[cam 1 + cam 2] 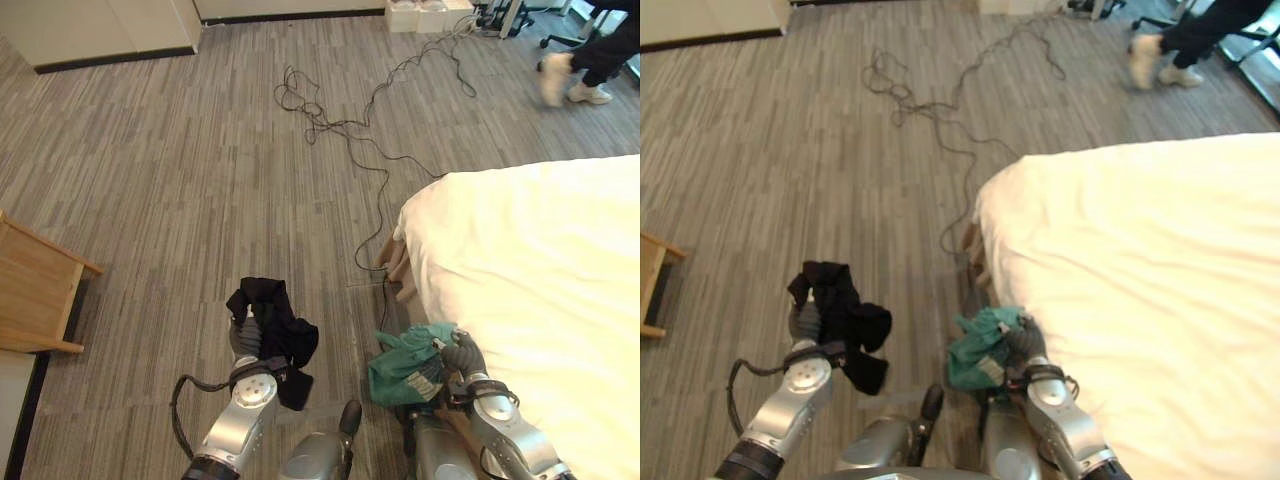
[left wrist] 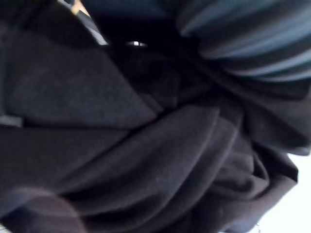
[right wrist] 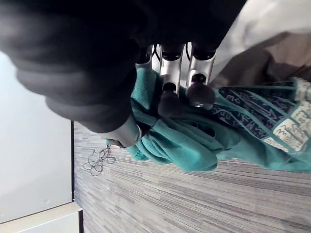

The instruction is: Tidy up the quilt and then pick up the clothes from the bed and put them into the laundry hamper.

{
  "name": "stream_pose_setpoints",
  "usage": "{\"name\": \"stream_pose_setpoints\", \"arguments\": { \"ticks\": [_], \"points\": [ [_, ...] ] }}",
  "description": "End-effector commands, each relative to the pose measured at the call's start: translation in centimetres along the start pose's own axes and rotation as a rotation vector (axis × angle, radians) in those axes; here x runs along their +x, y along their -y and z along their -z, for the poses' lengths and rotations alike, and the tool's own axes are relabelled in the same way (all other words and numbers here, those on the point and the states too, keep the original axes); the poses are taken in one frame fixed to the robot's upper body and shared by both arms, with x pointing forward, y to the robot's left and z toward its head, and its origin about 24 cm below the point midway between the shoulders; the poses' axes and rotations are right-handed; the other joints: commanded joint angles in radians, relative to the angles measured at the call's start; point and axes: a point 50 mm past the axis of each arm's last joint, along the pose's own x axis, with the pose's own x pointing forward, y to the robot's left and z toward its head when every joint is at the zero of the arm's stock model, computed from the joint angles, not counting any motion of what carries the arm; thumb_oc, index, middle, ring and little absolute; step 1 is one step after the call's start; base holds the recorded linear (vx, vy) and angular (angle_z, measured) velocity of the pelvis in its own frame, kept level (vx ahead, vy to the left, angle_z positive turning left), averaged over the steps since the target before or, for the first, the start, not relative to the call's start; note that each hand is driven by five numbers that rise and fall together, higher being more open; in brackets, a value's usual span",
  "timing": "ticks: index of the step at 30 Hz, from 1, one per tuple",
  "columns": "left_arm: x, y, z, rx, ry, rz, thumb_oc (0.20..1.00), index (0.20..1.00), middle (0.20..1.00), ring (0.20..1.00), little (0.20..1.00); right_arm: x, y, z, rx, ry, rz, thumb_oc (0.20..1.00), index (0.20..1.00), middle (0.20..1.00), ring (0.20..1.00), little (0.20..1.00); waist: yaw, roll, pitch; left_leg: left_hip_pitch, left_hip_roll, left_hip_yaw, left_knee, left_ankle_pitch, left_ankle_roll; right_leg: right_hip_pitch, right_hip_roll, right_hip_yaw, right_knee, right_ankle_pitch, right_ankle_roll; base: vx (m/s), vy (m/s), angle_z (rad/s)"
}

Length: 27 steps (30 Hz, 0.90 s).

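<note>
the bed (image 1: 540,270) fills the right side, its pale quilt (image 1: 1140,260) spread flat and smooth, so the tidying part looks done. a wooden piece of furniture (image 1: 40,295) sits at the far left on the striped floor (image 1: 180,170), loose cables (image 1: 330,110) trail across it, and a person's legs (image 1: 590,60) pass at the far corner. both garments are off the bed, likely carried toward a hamper. the left hand (image 1: 247,345) is wrapped in a black garment (image 1: 275,325), crumpled and hanging limp; its fingers are buried, so grip cannot be told. the right hand (image 3: 180,73) has fingers curled into a teal garment (image 3: 194,136), bunched, with a patterned light patch.
</note>
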Motion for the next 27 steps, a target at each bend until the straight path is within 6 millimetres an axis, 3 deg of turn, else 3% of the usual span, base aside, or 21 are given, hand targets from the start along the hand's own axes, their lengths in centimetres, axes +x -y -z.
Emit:
{"name": "stream_pose_setpoints", "arguments": {
  "ticks": [1,3,4,6,7,8,10,11,12,13,14,15,16,18,19,20,21,22,25,26,27],
  "points": [
    [-1.0,-0.9,-2.3,-0.058,0.152,0.040,0.200,0.200,0.200,0.200,0.200,-0.2,0.5,-2.1,0.008,0.114,-0.025,0.200,0.200,0.200,0.200,0.200,-0.001,-0.040,-0.047,0.199,0.027,-0.025,-0.019,-0.234,-0.026,-0.044,-0.039,-0.045,-0.117,0.249,0.026,0.37,-0.098,0.85],
    [-1.1,-1.3,-2.2,-0.053,0.151,0.058,0.200,0.200,0.200,0.200,0.200,-0.3,0.8,-1.9,0.010,0.107,-0.030,0.200,0.200,0.200,0.200,0.200,-0.006,-0.038,-0.058,0.242,0.059,-0.044,-0.025,-0.263,-0.046,-0.065,-0.044,-0.067,-0.077,0.248,0.025,0.57,-0.205,0.86],
    [-1.2,-1.7,-2.0,-0.056,0.134,0.066,0.200,0.200,0.200,0.200,0.200,-0.5,1.1,-1.3,0.017,0.087,-0.030,0.200,0.200,0.200,0.200,0.200,-0.009,-0.036,-0.079,0.276,0.109,-0.029,-0.028,-0.282,-0.076,-0.064,-0.051,-0.088,-0.036,0.229,0.029,0.68,-0.258,0.89],
    [-1.2,-1.8,-1.7,-0.056,0.113,0.074,0.200,0.200,0.200,0.200,0.200,-0.5,1.5,-1.0,0.022,0.075,-0.021,0.200,0.200,0.200,0.200,0.200,-0.016,-0.031,-0.096,0.291,0.152,-0.013,-0.007,-0.264,-0.099,-0.068,-0.047,-0.096,0.025,0.189,0.030,0.58,-0.204,0.96],
    [-1.2,-1.6,-1.7,-0.052,0.114,0.087,0.200,0.200,0.200,0.200,0.200,-0.6,1.7,-1.1,0.025,0.080,-0.018,0.200,0.200,0.200,0.200,0.200,-0.023,-0.025,-0.110,0.298,0.192,0.010,0.028,-0.209,-0.120,-0.057,-0.044,-0.104,0.052,0.163,0.021,0.45,-0.139,0.64],
    [-1.2,-1.6,-1.8,-0.051,0.118,0.091,0.200,0.200,0.200,0.200,0.200,-0.7,1.8,-1.2,0.022,0.084,-0.019,0.200,0.200,0.200,0.200,0.200,-0.025,-0.023,-0.115,0.298,0.203,0.018,0.044,-0.182,-0.125,-0.053,-0.043,-0.112,0.058,0.153,0.017,0.49,-0.141,0.20],
    [-1.3,-1.6,-2.3,-0.048,0.127,0.092,0.200,0.200,0.200,0.200,0.200,-0.7,2.3,-1.2,0.007,0.088,-0.023,0.200,0.200,0.200,0.200,0.200,-0.029,-0.009,-0.140,0.286,0.273,0.073,0.171,0.004,-0.149,-0.012,-0.014,-0.154,0.082,0.081,-0.028,0.45,-0.138,-0.06],
    [-1.3,-1.6,-2.3,-0.050,0.125,0.089,0.200,0.200,0.200,0.200,0.200,-0.7,2.4,-1.1,0.005,0.086,-0.023,0.200,0.200,0.200,0.200,0.200,-0.031,-0.012,-0.142,0.275,0.280,0.083,0.229,0.041,-0.150,0.002,-0.008,-0.153,0.082,0.067,-0.039,0.50,-0.221,-0.04],
    [-1.2,-1.6,-2.2,-0.061,0.116,0.075,0.200,0.200,0.200,0.200,0.200,-0.3,2.8,-1.1,-0.005,0.077,-0.023,0.200,0.200,0.200,0.200,0.200,-0.029,-0.022,-0.137,0.180,0.286,0.108,0.440,0.122,-0.140,0.066,0.023,-0.133,0.086,0.010,-0.083,0.55,-0.306,-0.02],
    [-1.0,-1.5,-2.2,-0.068,0.115,0.068,0.200,0.200,0.200,0.200,0.200,0.1,2.8,-1.1,-0.010,0.072,-0.027,0.200,0.200,0.200,0.200,0.200,-0.021,-0.053,-0.118,0.035,0.253,0.130,0.617,0.139,-0.116,0.126,0.029,-0.109,0.080,-0.027,-0.116,0.54,-0.300,-0.01],
    [-1.0,-1.4,-2.2,-0.067,0.114,0.069,0.200,0.200,0.200,0.200,0.200,0.2,2.9,-1.1,-0.011,0.069,-0.027,0.200,0.200,0.200,0.200,0.200,-0.018,-0.054,-0.114,0.005,0.250,0.131,0.648,0.140,-0.113,0.136,0.032,-0.108,0.082,-0.033,-0.121,0.43,-0.204,-0.05],
    [-0.9,-1.1,-2.2,-0.065,0.111,0.086,0.200,0.200,0.200,0.200,0.200,0.3,3.1,-1.0,-0.010,0.062,-0.019,0.200,0.200,0.200,0.200,0.200,0.005,-0.056,-0.089,-0.118,0.189,0.145,0.723,0.111,-0.088,0.188,0.038,-0.098,0.076,-0.051,-0.131,0.41,-0.054,-0.16],
    [-1.0,-0.8,-2.1,-0.071,0.109,0.095,0.200,0.200,0.200,0.200,0.200,0.3,3.0,-0.8,-0.014,0.059,-0.021,0.200,0.200,0.200,0.200,0.200,0.030,-0.058,-0.068,-0.233,0.093,0.174,0.687,0.069,-0.064,0.233,0.033,-0.092,0.051,-0.046,-0.120,0.48,-0.021,-0.04],
    [-1.3,-0.7,-1.9,-0.086,0.106,0.090,0.200,0.200,0.200,0.200,0.200,0.2,2.5,-0.8,-0.040,0.061,-0.047,0.200,0.200,0.200,0.200,0.200,0.056,-0.050,-0.048,-0.274,0.048,0.217,0.546,0.049,-0.064,0.275,0.045,-0.094,0.027,-0.058,-0.107,0.44,0.085,-0.14],
    [-1.4,-0.8,-1.8,-0.095,0.106,0.087,0.200,0.200,0.200,0.200,0.200,0.0,2.2,-0.8,-0.059,0.060,-0.066,0.200,0.200,0.200,0.200,0.200,0.078,-0.032,-0.041,-0.265,0.036,0.237,0.358,0.052,-0.076,0.309,0.067,-0.100,0.014,-0.074,-0.096,0.37,0.094,-0.47],
    [-1.5,-0.8,-1.8,-0.096,0.107,0.088,0.200,0.200,0.200,0.200,0.200,0.0,2.2,-0.8,-0.060,0.063,-0.066,0.200,0.200,0.200,0.200,0.200,0.084,-0.030,-0.034,-0.262,0.033,0.245,0.316,0.055,-0.077,0.323,0.071,-0.097,0.009,-0.078,-0.094,0.56,0.128,-0.41],
    [-1.8,-0.8,-1.6,-0.111,0.103,0.092,0.200,0.200,0.200,0.200,0.200,-0.4,1.7,-0.9,-0.081,0.061,-0.086,0.200,0.200,0.200,0.200,0.200,0.109,-0.010,-0.027,-0.276,0.033,0.278,0.119,0.084,-0.095,0.367,0.101,-0.095,-0.006,-0.104,-0.088,0.60,0.120,-0.29],
    [-2.0,-0.7,-1.5,-0.114,0.109,0.106,0.200,0.200,0.200,0.200,0.200,-0.7,1.7,-1.0,-0.083,0.066,-0.083,0.200,0.200,0.200,0.200,0.200,0.123,-0.001,-0.024,-0.291,0.033,0.307,0.038,0.118,-0.105,0.411,0.117,-0.091,-0.007,-0.138,-0.090,0.59,0.117,-0.14],
    [-2.2,-0.9,-1.3,-0.121,0.117,0.120,0.200,0.200,0.200,0.200,0.200,-0.7,1.5,-1.1,-0.080,0.075,-0.078,0.200,0.200,0.200,0.200,0.200,0.140,-0.003,-0.035,-0.283,0.030,0.301,0.015,0.115,-0.103,0.432,0.112,-0.091,0.014,-0.178,-0.074,0.43,0.108,-0.14],
    [-2.3,-1.1,-1.0,-0.123,0.112,0.118,0.200,0.200,0.200,0.200,0.200,-0.6,1.2,-0.9,-0.083,0.066,-0.080,0.200,0.200,0.200,0.200,0.200,0.149,-0.007,-0.043,-0.258,0.023,0.281,0.004,0.101,-0.096,0.439,0.097,-0.093,0.046,-0.180,-0.055,0.49,0.212,-0.12],
    [-2.4,-1.2,-0.8,-0.125,0.110,0.102,0.200,0.200,0.200,0.200,0.200,-0.5,0.6,-0.8,-0.087,0.062,-0.100,0.200,0.200,0.200,0.200,0.200,0.168,-0.026,-0.060,-0.250,0.019,0.266,0.038,0.071,-0.079,0.445,0.044,-0.123,0.122,-0.159,-0.013,0.47,0.216,-0.21]
  ]
}}
